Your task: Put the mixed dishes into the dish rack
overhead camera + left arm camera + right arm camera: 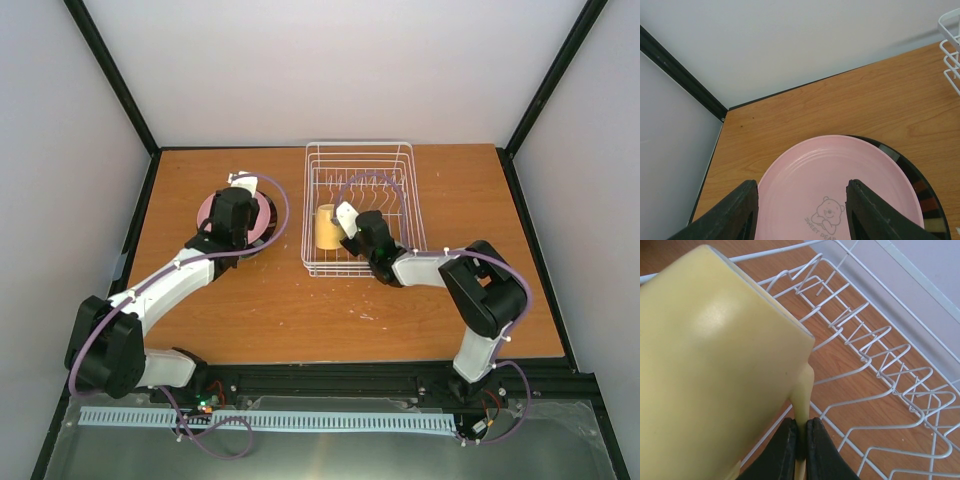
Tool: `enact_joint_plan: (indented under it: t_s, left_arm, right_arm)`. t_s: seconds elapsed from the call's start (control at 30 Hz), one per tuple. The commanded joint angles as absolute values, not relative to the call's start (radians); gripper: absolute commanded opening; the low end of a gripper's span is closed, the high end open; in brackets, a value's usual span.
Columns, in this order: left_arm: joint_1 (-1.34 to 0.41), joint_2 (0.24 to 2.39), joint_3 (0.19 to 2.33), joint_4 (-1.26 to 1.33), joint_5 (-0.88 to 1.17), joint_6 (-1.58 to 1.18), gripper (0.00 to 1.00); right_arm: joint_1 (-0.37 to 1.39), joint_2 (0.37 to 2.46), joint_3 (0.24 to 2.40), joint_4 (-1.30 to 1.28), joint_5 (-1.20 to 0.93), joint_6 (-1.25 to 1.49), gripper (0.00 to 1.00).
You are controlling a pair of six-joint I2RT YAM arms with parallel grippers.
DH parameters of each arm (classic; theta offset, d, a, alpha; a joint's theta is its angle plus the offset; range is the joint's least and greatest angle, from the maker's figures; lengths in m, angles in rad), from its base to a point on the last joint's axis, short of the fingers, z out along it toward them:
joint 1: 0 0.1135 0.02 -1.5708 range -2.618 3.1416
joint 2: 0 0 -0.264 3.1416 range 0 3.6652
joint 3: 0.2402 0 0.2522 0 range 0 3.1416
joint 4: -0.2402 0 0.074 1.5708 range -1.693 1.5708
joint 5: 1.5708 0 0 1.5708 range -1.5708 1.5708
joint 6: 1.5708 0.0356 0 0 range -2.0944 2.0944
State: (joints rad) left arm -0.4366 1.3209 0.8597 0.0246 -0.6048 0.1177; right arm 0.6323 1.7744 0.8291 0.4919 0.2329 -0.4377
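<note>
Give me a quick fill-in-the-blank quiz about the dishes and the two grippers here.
The right gripper is shut on the ____ of the yellow mug.
The left gripper is ____, hovering above the pink plate.
The dark-rimmed plate lies ____ the pink plate.
The plate slots of the dish rack hold ____ plates.
Missing words: handle; open; under; no.

Left arm (165, 278) and right arm (430, 268): white link shells, black joint housings, purple cables (286, 212) looped alongside. Left claw (801, 210), right claw (801, 440): black tapered fingers (740, 215).
</note>
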Motion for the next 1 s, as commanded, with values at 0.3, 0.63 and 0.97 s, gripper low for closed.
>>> enact_joint_plan:
  t_s: [0.3,0.63,0.97]
  left_arm:
    - [-0.426,1.304,0.858,0.056,-0.588,0.101,0.49]
    - [-0.426,1.307,0.921,0.006,-0.508,0.022,0.49]
    - [-0.426,1.288,0.904,0.028,-0.522,0.05,0.49]
  right_arm:
    - [0.637,1.706,0.794,0.525,0.232,-0.449,0.03]
    - [0.637,1.677,0.798,0.672,0.26,-0.613,0.03]
    - [0.635,1.746,0.86,0.677,0.185,-0.668,0.03]
